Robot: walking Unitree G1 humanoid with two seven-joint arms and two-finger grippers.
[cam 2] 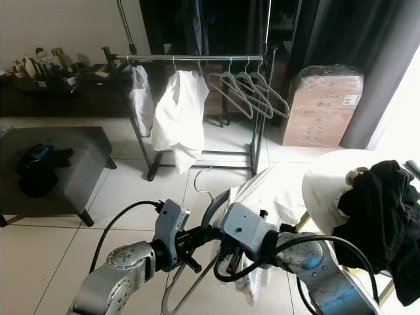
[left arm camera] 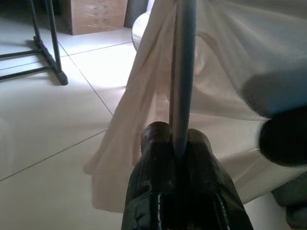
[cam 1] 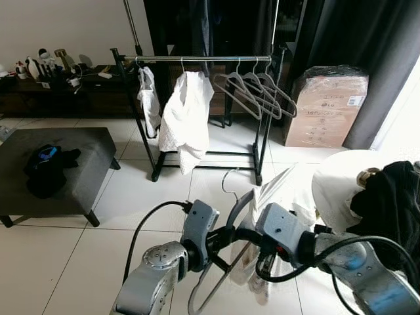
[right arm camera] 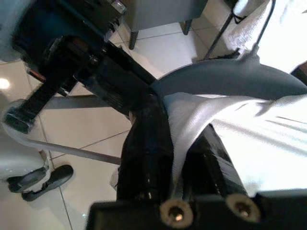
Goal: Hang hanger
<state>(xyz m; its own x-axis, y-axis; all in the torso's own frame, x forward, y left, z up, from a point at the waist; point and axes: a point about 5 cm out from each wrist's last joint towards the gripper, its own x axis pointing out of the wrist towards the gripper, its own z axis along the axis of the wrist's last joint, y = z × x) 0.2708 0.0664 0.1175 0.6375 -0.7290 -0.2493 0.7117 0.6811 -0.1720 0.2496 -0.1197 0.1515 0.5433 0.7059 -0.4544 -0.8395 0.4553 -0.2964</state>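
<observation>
The grey hanger, draped with a white garment, is held well short of the clothes rack, its hook pointing up toward that rack and its long axis slanting down toward the floor. The left claw is clenched on the hanger's bar, and the right claw is clamped on the garment at the hanger's shoulder.

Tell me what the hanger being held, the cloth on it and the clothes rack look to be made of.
Hanger: smooth grey bar, likely plastic or coated metal; its thin hook looks like wire. The left tool is shut on it.
Cloth: thin cream fabric, soft folds, slightly sheer. The right tool pinches it.
Clothes rack: shiny rail and dark frame, apparently metal tubing.
</observation>
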